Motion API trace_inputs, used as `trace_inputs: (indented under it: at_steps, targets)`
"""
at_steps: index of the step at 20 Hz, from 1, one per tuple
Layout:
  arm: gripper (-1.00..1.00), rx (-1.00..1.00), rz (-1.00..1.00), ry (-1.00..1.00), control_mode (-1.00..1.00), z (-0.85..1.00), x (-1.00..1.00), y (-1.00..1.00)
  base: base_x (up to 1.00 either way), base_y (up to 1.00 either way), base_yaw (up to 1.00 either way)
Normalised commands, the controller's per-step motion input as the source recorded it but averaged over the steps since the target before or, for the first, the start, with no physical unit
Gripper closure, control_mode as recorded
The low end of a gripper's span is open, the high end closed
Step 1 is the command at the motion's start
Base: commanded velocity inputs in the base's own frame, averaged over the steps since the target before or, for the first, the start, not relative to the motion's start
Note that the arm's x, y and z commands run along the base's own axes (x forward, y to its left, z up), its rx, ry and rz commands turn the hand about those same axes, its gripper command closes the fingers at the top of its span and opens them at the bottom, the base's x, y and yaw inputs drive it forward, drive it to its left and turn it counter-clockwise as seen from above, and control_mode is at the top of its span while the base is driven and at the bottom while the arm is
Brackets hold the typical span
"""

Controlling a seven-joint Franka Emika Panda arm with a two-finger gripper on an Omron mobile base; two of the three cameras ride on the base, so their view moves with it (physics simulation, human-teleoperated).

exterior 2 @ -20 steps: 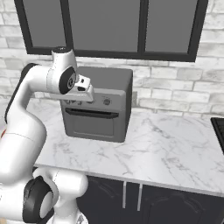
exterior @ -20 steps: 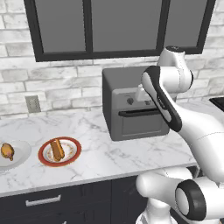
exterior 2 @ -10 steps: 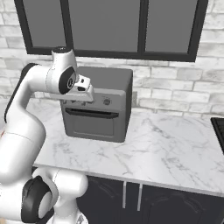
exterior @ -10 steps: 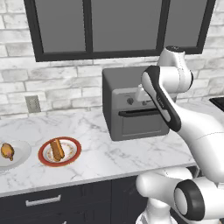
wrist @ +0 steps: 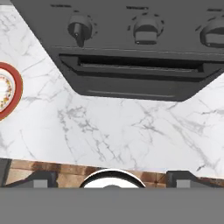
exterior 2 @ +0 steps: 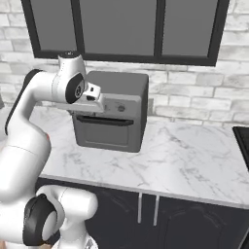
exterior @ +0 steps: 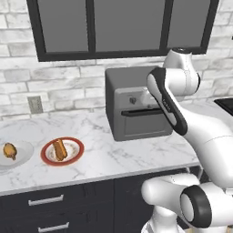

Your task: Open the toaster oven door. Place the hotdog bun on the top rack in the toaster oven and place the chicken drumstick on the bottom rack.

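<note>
Nothing done yet: flat grey toaster oven door [exterior: 142,124] with black bar handle shut at counter [exterior: 100,154] rear, sausage-filled tan hotdog bun [exterior: 59,149] on red-rimmed plate and golden-brown chicken drumstick [exterior: 10,150] near left front edge, pincer [exterior 2: 97,99] wide open, empty, before door.

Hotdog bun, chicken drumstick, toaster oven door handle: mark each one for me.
hotdog bun [exterior: 59,149]: left base view, middle of the sausage.
chicken drumstick [exterior: 9,150]: left base view, centre of the meat.
toaster oven door handle [exterior 2: 103,121]: right base view, mid-bar.
</note>
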Motion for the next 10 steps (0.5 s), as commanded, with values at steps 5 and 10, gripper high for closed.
trace_inputs:
  at_steps: [5,10]
  targets:
    - [-1.00,0.00,0.00,0.00,1.00,0.00,0.00,0.00,-0.30,0.55,0.00]
    - [-1.00,0.00,0.00,0.00,1.00,0.00,0.00,0.00,0.03,0.76,0.00]
